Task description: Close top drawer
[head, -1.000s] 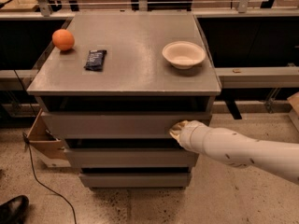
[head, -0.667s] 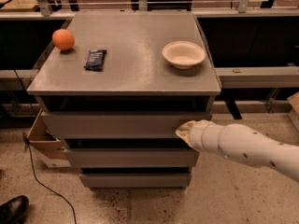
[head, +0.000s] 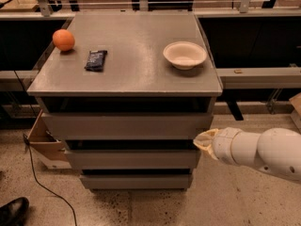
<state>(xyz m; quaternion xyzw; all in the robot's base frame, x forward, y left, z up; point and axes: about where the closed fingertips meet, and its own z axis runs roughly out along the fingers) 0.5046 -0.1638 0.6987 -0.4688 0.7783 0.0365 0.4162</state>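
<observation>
The top drawer is the wide grey handleless front just under the grey tabletop, with a dark gap above it. Its front stands about level with the tabletop's front edge. My gripper is the cream tip of the white arm that comes in from the right. It sits at the cabinet's front right corner, just below the top drawer's right end, level with the gap over the second drawer. I cannot tell whether it touches the cabinet.
On the tabletop lie an orange, a black packet and a white bowl. Two narrower drawer fronts sit below. A cardboard box stands left of the cabinet, with a cable and a black shoe on the floor.
My gripper has moved right along the top drawer's front to the cabinet's right corner and slightly up. The drawer and the tabletop objects look unchanged.
</observation>
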